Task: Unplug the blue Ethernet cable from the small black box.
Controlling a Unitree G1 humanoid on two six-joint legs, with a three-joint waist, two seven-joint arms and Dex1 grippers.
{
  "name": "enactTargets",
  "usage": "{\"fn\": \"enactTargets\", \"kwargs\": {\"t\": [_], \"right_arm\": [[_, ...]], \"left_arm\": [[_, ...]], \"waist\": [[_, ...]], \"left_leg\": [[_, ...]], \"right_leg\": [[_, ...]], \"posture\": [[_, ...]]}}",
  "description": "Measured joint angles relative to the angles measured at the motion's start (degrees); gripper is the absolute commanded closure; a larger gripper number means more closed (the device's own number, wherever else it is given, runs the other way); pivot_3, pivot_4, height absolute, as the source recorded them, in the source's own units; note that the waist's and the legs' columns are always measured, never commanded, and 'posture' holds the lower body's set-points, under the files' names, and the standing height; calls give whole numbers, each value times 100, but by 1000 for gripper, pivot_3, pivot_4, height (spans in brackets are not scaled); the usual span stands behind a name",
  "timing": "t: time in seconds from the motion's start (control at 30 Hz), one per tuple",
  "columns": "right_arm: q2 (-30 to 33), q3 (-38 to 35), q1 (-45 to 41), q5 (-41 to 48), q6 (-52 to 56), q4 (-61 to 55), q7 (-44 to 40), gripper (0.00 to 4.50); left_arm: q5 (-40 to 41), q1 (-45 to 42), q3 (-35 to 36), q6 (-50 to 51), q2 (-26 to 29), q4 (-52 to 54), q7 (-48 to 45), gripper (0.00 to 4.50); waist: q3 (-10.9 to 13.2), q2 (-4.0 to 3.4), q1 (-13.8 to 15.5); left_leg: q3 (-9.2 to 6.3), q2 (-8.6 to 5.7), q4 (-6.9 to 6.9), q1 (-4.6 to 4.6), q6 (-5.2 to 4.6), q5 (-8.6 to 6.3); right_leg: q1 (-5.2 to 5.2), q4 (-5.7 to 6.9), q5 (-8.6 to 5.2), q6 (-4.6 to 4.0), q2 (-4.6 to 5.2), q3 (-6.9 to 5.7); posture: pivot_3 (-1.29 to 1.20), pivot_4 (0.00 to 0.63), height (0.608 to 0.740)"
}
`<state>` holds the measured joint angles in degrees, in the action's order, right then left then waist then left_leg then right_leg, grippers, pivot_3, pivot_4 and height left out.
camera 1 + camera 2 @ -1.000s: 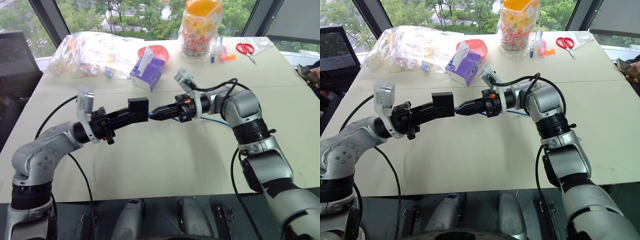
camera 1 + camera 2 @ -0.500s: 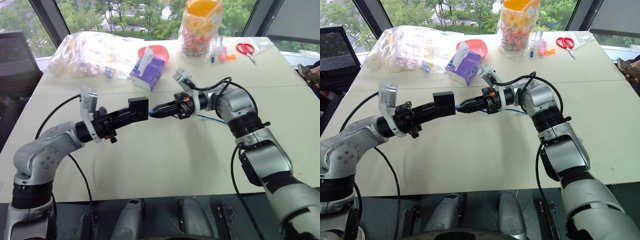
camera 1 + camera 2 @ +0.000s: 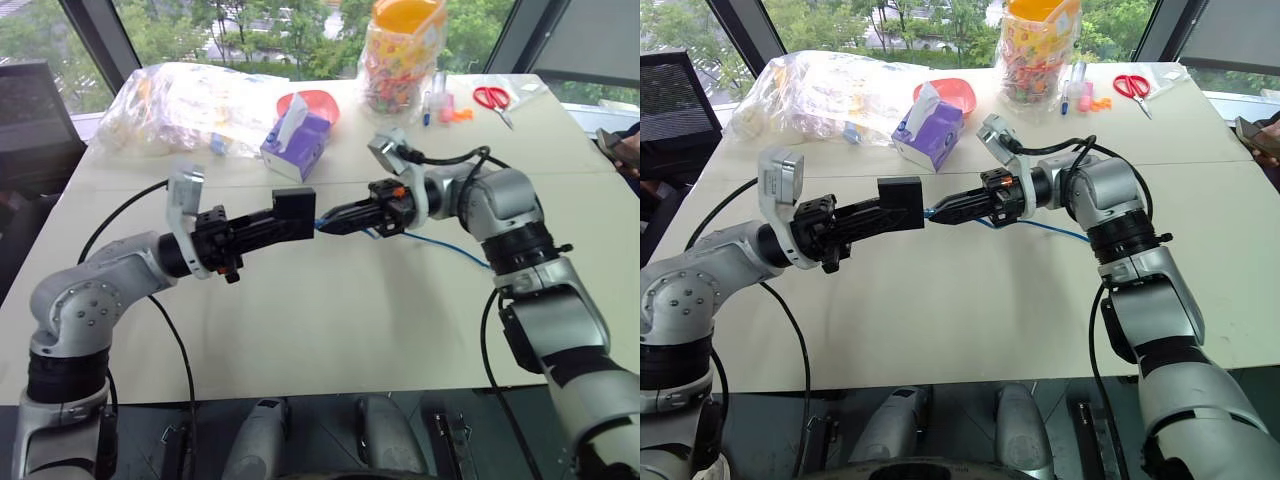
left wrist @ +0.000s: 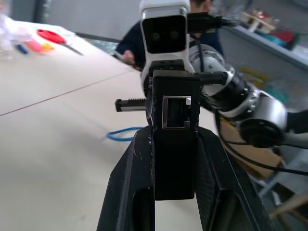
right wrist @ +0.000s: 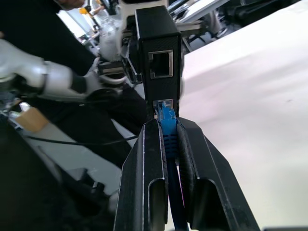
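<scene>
step: unplugging, plug still in | we clamp box [image 3: 295,213] left, cable [image 5: 169,139] right | next: draw apart

Both arms were raised above the counter, elbows bent, forearms reaching inward so the two claws met tip to tip over its middle. The left claw [image 3: 262,227] was clamped tight, pointing rightward; the right claw [image 3: 335,217] was pinched closed, pointing leftward.
</scene>
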<state>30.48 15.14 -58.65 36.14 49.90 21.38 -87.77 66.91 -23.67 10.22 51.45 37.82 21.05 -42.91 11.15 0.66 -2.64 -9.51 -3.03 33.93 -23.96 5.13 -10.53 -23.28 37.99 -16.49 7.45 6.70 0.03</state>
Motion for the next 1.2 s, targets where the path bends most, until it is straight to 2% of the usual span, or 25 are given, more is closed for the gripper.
{"fn": "enactTargets", "kwargs": {"t": [0.43,0.63,0.73,0.83,1.2], "right_arm": [[256,-152,283,489,898,-882,100,4400],[279,-152,346,589,979,-1038,203,4400],[362,-183,418,604,1010,-1058,289,3310],[596,-370,589,495,1108,-812,509,1842],[312,-975,496,1212,2135,-1286,951,1842]], "left_arm": [[647,-75,2,299,265,131,-40,4019],[754,-78,1,338,401,149,-56,4019],[735,-75,87,294,449,121,-173,4019],[697,-61,385,143,586,105,-385,4019],[476,2,398,-10,458,107,-547,4019]], "waist": [[0,0,20],[0,0,18],[-1,1,21],[0,2,42],[0,1,22]], "left_leg": [[-1,0,8,-6,-1,0],[0,0,9,-6,-1,0],[0,0,9,-7,-1,0],[2,-2,11,-11,-1,0],[1,0,11,-12,-2,-1]], "right_leg": [[-1,2,0,0,0,-1],[-1,2,0,0,0,-1],[-1,2,0,0,0,-2],[-2,0,0,0,1,-2],[-6,1,0,-1,0,-2]], "posture": [[0,150,726],[0,150,726],[0,150,726],[0,150,726],[0,150,726]]}}
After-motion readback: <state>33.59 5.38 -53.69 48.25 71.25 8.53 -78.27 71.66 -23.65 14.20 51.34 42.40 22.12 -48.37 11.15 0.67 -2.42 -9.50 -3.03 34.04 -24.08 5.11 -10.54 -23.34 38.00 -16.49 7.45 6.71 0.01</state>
